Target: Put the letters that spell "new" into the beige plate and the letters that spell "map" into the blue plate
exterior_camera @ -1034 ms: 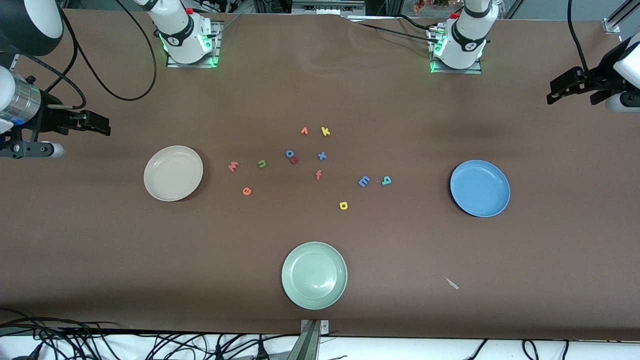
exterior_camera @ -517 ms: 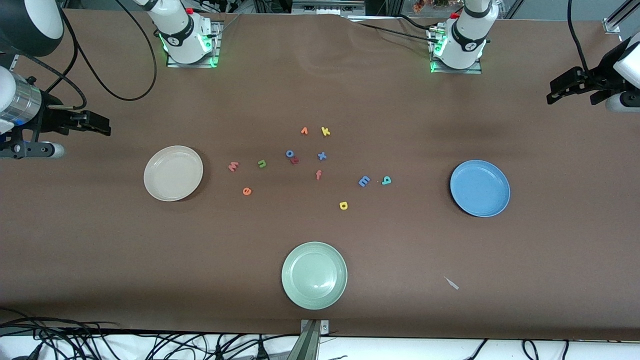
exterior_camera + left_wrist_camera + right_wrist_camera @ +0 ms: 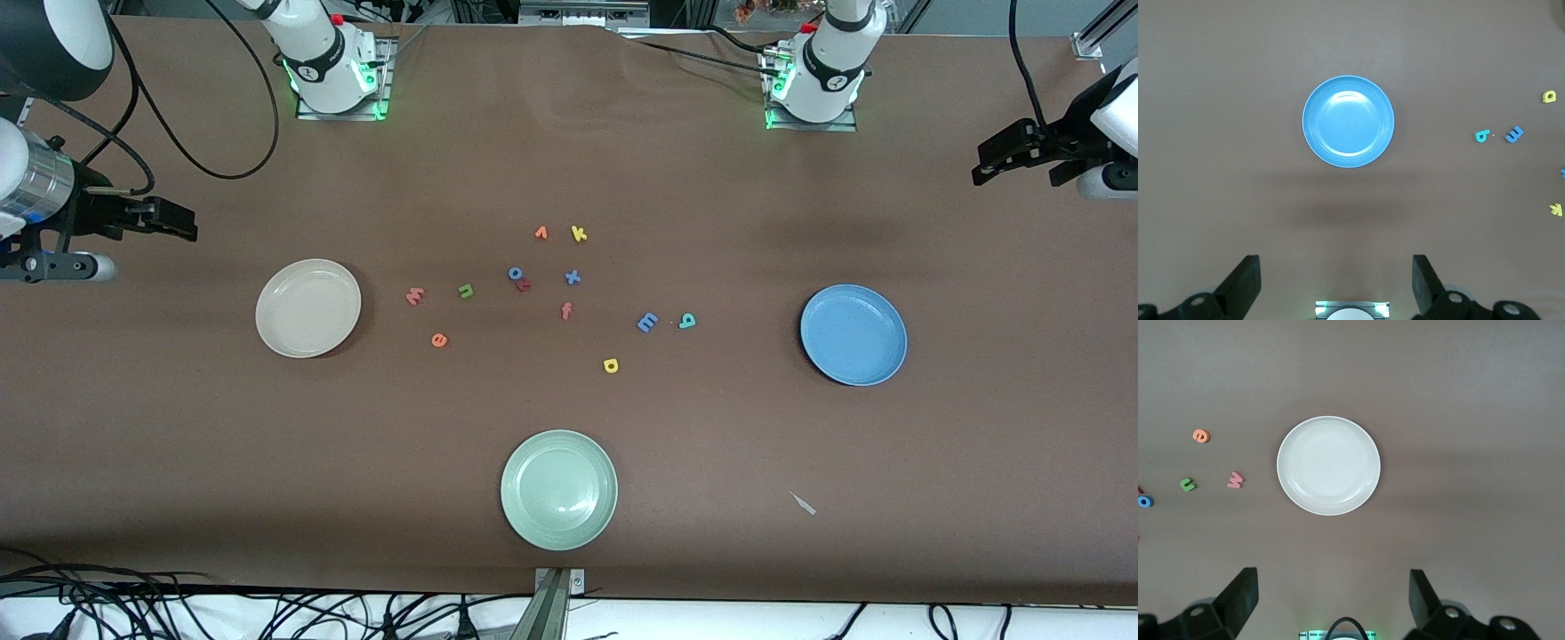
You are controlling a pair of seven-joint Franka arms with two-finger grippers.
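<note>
— What did we see of the surface?

— We saw a brown table (image 3: pixel 569 533) with three round shallow plates on it. The cream-beige plate (image 3: pixel 308 308) lay toward the right arm's end, the light-blue plate (image 3: pixel 853 334) toward the left arm's end, and a pale green plate (image 3: pixel 558 490) lay nearest the front camera. Cables (image 3: pixel 107 609) trailed along the table's near edge.

— And the letters?

— We found the small foam letters scattered between the beige and blue plates, none on a plate. The pinkish-red "w" (image 3: pixel 414 296), green "n" (image 3: pixel 465 290) and orange "e" (image 3: pixel 438 340) lay nearer the beige plate. The blue "m" (image 3: pixel 647 322), teal "p" (image 3: pixel 686 321) and yellow "a" (image 3: pixel 610 365) lay nearer the blue plate. Among the rest we noted a yellow "k" (image 3: pixel 579 234), a blue "x" (image 3: pixel 573 277), an orange-red "f" (image 3: pixel 566 310), and a blue "o" (image 3: pixel 515 273) touching a small red letter (image 3: pixel 524 285).

— How did the arms stand?

— We saw both held high at the table's ends. The left gripper (image 3: pixel 1337 283) hung looking down on the blue plate, its fingers spread wide and holding nothing. The right gripper (image 3: pixel 1333 600) hung looking down on the beige plate, fingers likewise apart and bare.
</note>
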